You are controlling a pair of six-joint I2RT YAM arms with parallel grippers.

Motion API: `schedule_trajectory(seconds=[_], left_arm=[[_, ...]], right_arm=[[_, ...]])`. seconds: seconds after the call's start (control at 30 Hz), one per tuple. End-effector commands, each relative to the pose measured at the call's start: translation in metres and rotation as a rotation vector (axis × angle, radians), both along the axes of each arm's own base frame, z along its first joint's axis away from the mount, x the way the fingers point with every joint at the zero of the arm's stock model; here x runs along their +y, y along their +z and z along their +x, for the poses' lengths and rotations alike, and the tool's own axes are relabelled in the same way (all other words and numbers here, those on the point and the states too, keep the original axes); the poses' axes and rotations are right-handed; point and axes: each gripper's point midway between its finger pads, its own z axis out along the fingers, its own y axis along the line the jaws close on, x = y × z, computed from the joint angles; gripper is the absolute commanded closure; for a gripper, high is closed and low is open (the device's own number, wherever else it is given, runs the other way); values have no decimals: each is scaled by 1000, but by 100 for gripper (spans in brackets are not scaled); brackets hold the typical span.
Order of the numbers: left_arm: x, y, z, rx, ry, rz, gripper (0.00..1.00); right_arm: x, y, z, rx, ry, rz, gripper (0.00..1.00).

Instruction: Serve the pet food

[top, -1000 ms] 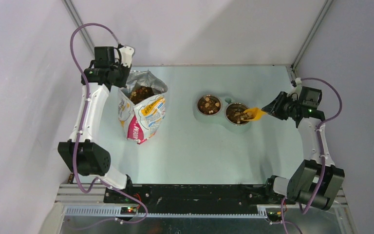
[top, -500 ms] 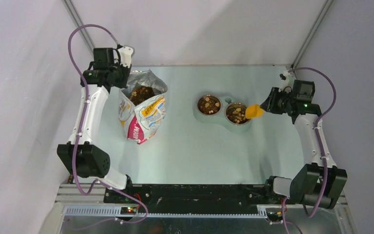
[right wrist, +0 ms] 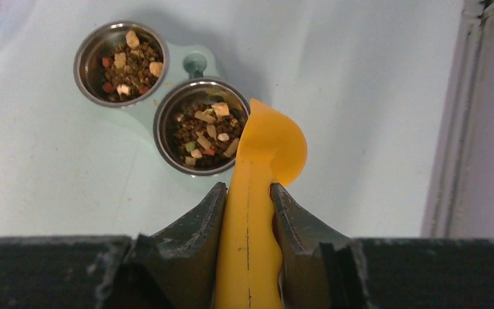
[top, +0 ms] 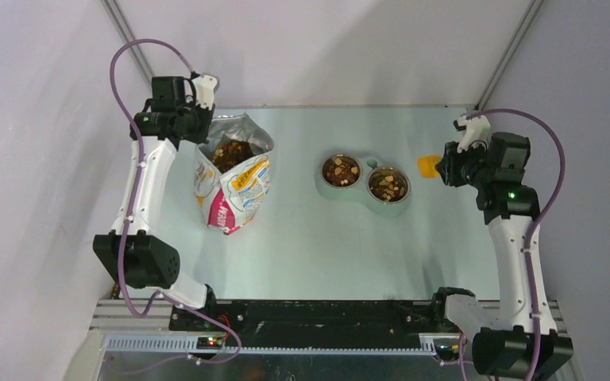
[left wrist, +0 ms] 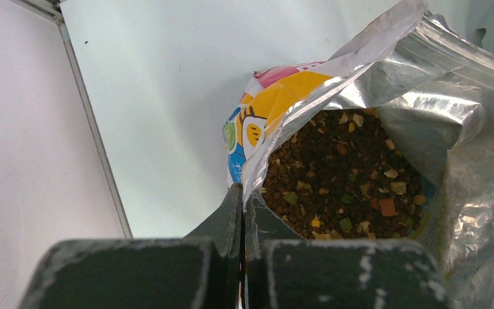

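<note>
Pale table between grey walls: bag at nine o'clock, bowls of kibble central. Left gripper pinches the bag rim. Right gripper pinches the scoop at three o'clock.

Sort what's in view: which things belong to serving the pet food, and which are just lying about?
Part of the job: pet food; foil bag, pinched by the left arm's fingers; yellow scoop, gripped by the right arm's fingers; twin-bowl feeder.
Just there: table; purple cables; aluminium frame rail.
</note>
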Motion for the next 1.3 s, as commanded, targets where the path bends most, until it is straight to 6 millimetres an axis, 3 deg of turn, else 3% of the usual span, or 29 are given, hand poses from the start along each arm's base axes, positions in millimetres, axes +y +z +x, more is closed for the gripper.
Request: schedule_trajectory(seconds=[0.0,0.23,0.5,0.57,0.6,0.63,0.67,0.8,0.93,1.03,1.17,1.27], left_arm=[[-2,19,5,-45,7,-30,100],[-3,15,1,-49,12,-38,100],[-17,20,7,-62,3,-132,100],[-22,18,8,-54,-1,-165,100],[-25,18,9,-51,-7,-181,100],[-27,16,8,-45,-7,-197,100],[-31,16,8,-42,-18,-213,100],[-35,17,4,-38,-11,-251,100],[-33,19,-2,-37,-4,-240,100],[-28,19,-7,-31,5,-211,100],[-26,21,-8,-35,8,-199,100],[-25,22,-8,-42,11,-196,100]], right_arm=[[-8,3,-19,-58,112,-239,100],[-4,-51,-42,-35,253,-505,99],[-22,-83,-41,-91,336,-823,100],[-17,-95,-39,-126,400,-929,100],[-17,-113,-43,-104,426,-957,100],[-11,-115,-41,-131,454,-1009,99],[-9,-132,-47,-107,491,-1029,98],[6,-165,-61,-92,605,-1054,96],[10,-200,-84,-24,698,-1046,79],[20,-215,-104,24,779,-991,52],[40,-216,-140,103,886,-828,28],[63,-197,-170,161,961,-657,9]])
